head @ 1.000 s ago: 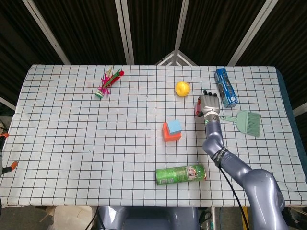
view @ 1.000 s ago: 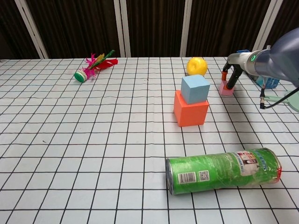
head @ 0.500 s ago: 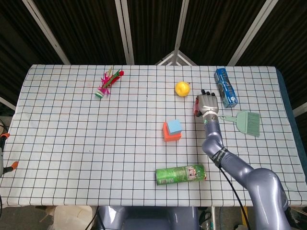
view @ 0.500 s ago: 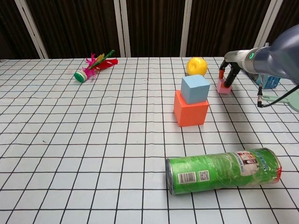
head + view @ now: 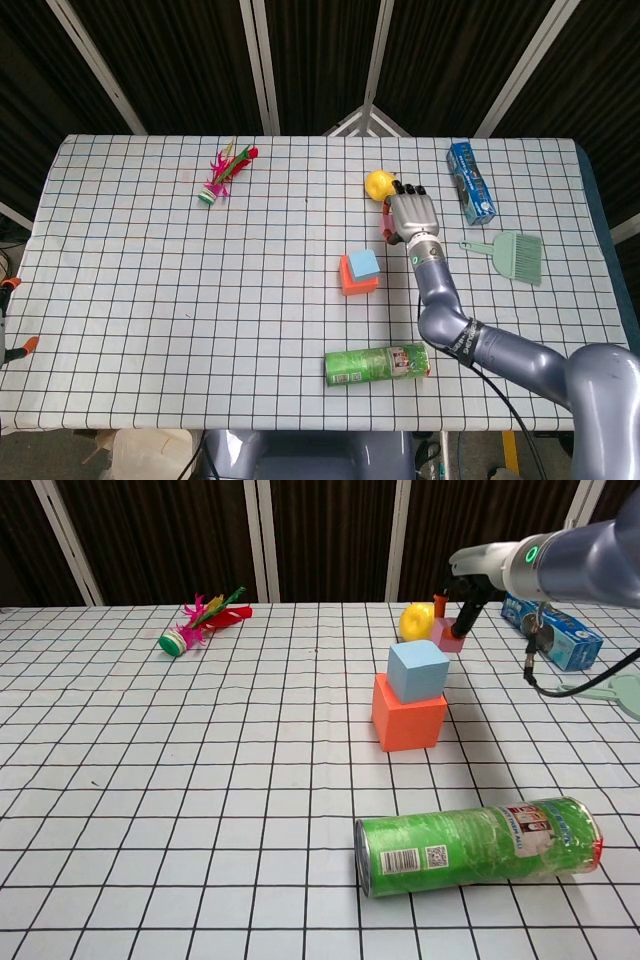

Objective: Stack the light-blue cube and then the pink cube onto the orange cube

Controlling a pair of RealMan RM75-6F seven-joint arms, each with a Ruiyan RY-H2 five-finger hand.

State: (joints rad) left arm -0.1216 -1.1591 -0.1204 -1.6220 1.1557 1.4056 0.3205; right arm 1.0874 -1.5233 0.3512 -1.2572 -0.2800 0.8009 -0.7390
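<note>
The orange cube (image 5: 350, 278) (image 5: 409, 718) stands mid-table with the light-blue cube (image 5: 364, 263) (image 5: 418, 670) on top of it, turned slightly. My right hand (image 5: 411, 214) (image 5: 468, 584) pinches the pink cube (image 5: 385, 230) (image 5: 445, 635) from above. It holds the cube off the cloth, just behind and to the right of the stack, in front of the yellow ball. The hand hides most of the pink cube in the head view. My left hand shows only at the left edge of the head view.
A yellow ball (image 5: 377, 183) (image 5: 417, 621) lies right behind the held cube. A green can (image 5: 376, 363) (image 5: 476, 846) lies on its side near the front. A blue box (image 5: 470, 181) (image 5: 552, 629) and a green brush (image 5: 514, 252) are at the right, a feathered shuttlecock (image 5: 224, 171) (image 5: 203, 618) at the far left.
My right hand has lifted the pink cube off the table and carried it left, toward the stack and the yellow ball. The two stacked cubes have not moved.
</note>
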